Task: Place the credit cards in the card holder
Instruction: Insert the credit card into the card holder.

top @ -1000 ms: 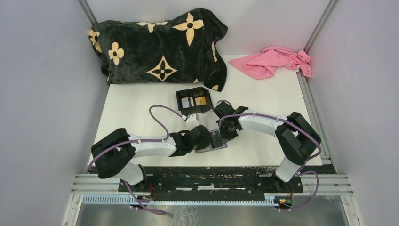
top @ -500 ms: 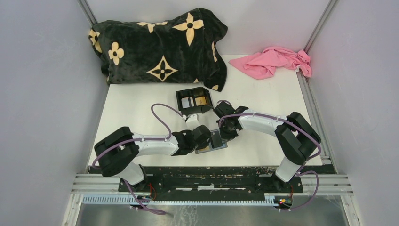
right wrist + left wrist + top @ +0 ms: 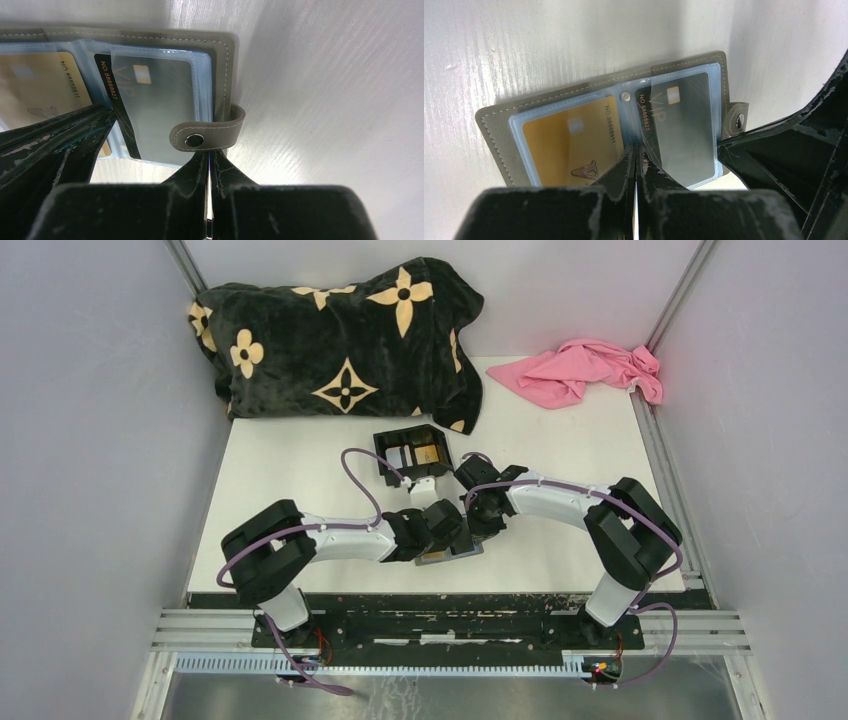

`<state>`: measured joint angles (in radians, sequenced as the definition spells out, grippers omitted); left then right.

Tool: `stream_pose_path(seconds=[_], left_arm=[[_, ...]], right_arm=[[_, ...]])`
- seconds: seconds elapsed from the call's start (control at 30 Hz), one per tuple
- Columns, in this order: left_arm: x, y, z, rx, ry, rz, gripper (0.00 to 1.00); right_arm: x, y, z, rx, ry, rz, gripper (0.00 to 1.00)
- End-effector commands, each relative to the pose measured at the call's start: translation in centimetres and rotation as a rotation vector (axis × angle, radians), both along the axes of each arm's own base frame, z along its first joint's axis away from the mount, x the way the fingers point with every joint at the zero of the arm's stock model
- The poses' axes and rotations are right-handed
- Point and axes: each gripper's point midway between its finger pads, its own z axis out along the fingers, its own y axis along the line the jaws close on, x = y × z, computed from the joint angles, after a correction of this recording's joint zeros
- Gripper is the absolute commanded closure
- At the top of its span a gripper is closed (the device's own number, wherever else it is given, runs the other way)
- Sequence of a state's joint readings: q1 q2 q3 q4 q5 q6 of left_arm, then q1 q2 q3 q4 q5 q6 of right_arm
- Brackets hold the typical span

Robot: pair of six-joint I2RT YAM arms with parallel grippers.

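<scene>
Your card holder [image 3: 491, 125] lies open and flat close to the near edge of the tabletop [image 3: 290, 470], about midway between its left and right edges, with both arms bent in over it. Inside, a gold card [image 3: 564, 145] sits square in the left clear sleeve. The black card [image 3: 681, 130] is in the right sleeve but not all the way in, its numbered edge running along the centre fold.

Your left claw [image 3: 636, 155] is pressed together, with its fingertips down at the fold and touching about the middle of the black card's numbered edge. You cannot tell from the wrist view whether they nip the card's edge or only rest on it. Your right claw [image 3: 208, 159] is also pressed together. Its tips meet right at the near edge of the clasp tab [image 3: 207, 134], which sticks out from the holder's right side. Whether the tab is pinched between them is not clear.

Farther in, toward the middle of the tabletop, the black box [image 3: 383, 450] stands open with a grey-white card [image 3: 397, 456] and a second gold card [image 3: 428, 453] lying side by side in it. A black flowered cushion [image 3: 340, 335] fills the far left corner, and a pink cloth [image 3: 585, 370] is bunched at the far right corner.
</scene>
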<state>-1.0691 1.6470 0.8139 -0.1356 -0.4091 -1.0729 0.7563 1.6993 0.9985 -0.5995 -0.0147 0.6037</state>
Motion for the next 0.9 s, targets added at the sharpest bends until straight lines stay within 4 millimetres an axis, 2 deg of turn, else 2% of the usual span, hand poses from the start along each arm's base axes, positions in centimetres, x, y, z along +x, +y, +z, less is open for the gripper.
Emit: stream_pose_path(seconds=[0.0, 0.5, 0.7, 0.87], left_arm=[[0.1, -0.4, -0.2, 0.032, -0.008, -0.038, 0.97], [0.3, -4.3, 1.0, -0.073, -0.04, -0.127, 0.97], [0.5, -4.9, 1.7, -0.09, -0.054, -0.141, 0.96], [0.7, -4.1, 2.7, -0.065, -0.068, -0.115, 0.94]], right_arm=[[0.4, -0.7, -1.8, -0.043, -0.01, -0.008, 0.95], [0.2, -0.7, -1.7, -0.037, -0.005, -0.009, 0.94], [0.2, -0.7, -1.6, -0.039, -0.008, -0.007, 0.94], [0.7, -0.9, -1.2, -0.05, -0.034, -0.012, 0.93]])
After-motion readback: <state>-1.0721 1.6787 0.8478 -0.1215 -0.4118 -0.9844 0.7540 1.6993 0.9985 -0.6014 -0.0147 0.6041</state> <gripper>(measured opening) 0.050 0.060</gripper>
